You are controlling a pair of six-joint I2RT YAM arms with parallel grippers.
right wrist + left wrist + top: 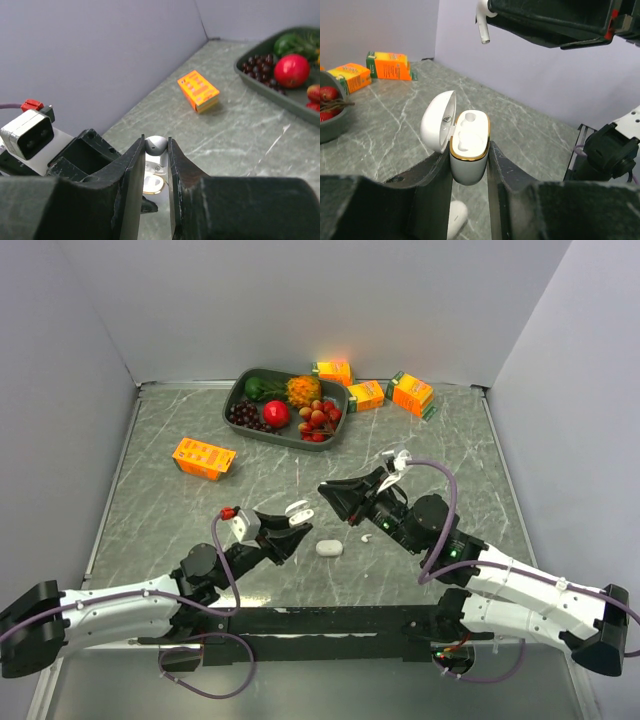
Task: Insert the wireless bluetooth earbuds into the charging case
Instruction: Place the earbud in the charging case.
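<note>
**A:** What's nearest?

**B:** The left gripper [469, 156] pinches the open charging case [470, 131] by its sides. The lid is flipped back, and the wells look empty.

**A:** And the earbud?

**B:** The earbud [482, 25] hangs above the case, apart from it. The right gripper [156, 146] clamps its head, with the stem pointing down.

**A:** What could go wrong?

**B:** I'd say the stem could miss its well and catch the gold rim. The bud might then twist in the grip or drop onto the counter [150, 502]. Pressing too hard could also tilt the case.

**A:** How does the bud look?

**B:** It's tiny, glossy white and smooth, so probably slippery.

**A:** Anything beyond?

**B:** A closed case [328, 548] lies on the counter. Far back are a fruit tray [229, 408] and orange cartons [204, 457].
</note>
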